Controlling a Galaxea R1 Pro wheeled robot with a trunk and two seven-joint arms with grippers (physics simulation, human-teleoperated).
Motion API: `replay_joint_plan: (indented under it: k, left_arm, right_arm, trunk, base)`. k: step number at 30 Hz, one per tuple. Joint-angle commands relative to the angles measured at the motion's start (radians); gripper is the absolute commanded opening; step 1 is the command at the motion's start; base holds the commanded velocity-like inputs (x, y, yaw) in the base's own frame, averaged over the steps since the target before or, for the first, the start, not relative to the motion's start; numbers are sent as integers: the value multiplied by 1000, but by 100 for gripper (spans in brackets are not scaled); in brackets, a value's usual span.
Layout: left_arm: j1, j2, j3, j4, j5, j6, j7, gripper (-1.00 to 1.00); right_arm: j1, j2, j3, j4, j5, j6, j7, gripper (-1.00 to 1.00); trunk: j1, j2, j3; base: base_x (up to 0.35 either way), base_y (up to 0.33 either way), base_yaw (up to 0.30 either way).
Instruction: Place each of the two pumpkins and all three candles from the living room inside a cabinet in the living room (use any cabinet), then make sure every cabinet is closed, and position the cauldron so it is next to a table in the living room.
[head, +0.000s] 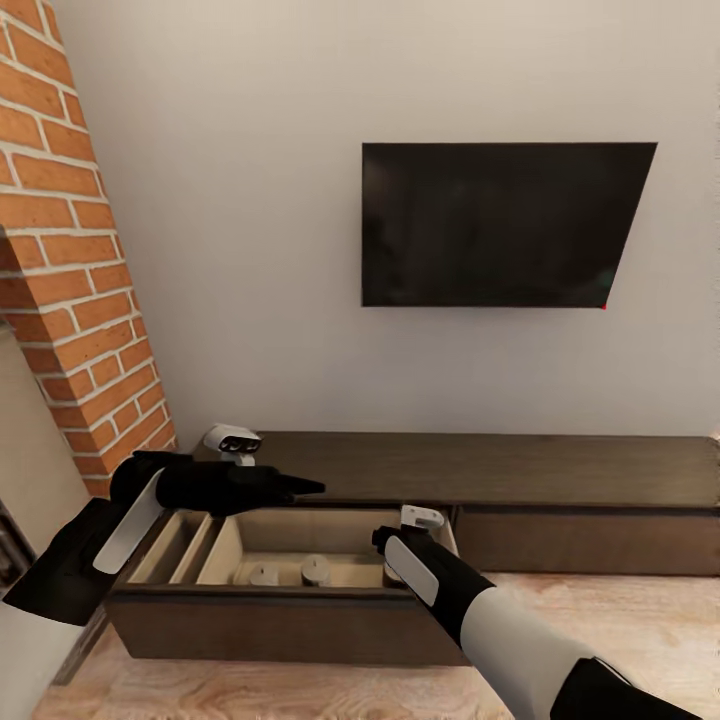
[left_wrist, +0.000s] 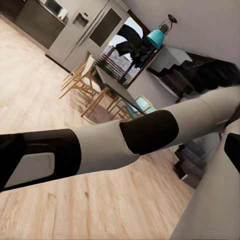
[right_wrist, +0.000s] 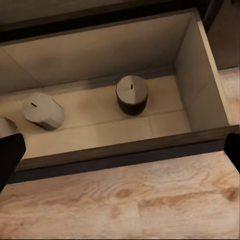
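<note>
A: Head view: long dark brown wooden cabinet (head: 560, 470), drawer (head: 290, 610) pulled out; stubby cream candles (right_wrist: 132, 94) lie inside. Right gripper (right_wrist: 120, 150) hangs above, fingers apart, empty.

B: Left gripper (head: 300, 487): fingers apart. Risk: closing the drawer could topple the candles.

This is a home, an open living room. A black TV screen (head: 505, 225) hangs on the white wall above a long low cabinet (head: 500, 470), beside a brick column (head: 75, 270). The left wrist view shows wooden dining chairs (left_wrist: 82, 80), a staircase (left_wrist: 200, 75) and a fridge (left_wrist: 87, 30).
</note>
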Motion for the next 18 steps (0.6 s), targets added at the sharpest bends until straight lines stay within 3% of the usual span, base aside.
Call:
replay_joint_plan:
  k: [1,8,13,18]
  left_arm:
    - [-1,2,-2,2,4,9,0,100]
    - [-1,7,-3,56,-1,9,32,100]
    - [-1,5,-10,151,-14,9,121,100]
    - [6,7,-14,173,-85,9,202,100]
  right_arm:
    - [-1,-1,6,-1,-4,4,-7,100]
    - [1,2,7,-2,-10,3,-7,100]
    - [6,2,6,-1,-14,-1,-9,100]
    - [20,-2,5,0,-10,-38,-8,100]
  trunk:
    - [-5,7,2]
    - [-31,56,24]
    - [-51,91,40]
    - [-70,126,55]
  base:
    - [-308,106,0]
    - [-282,89,0]
    - [-310,100,0]
    - [-253,51,0]
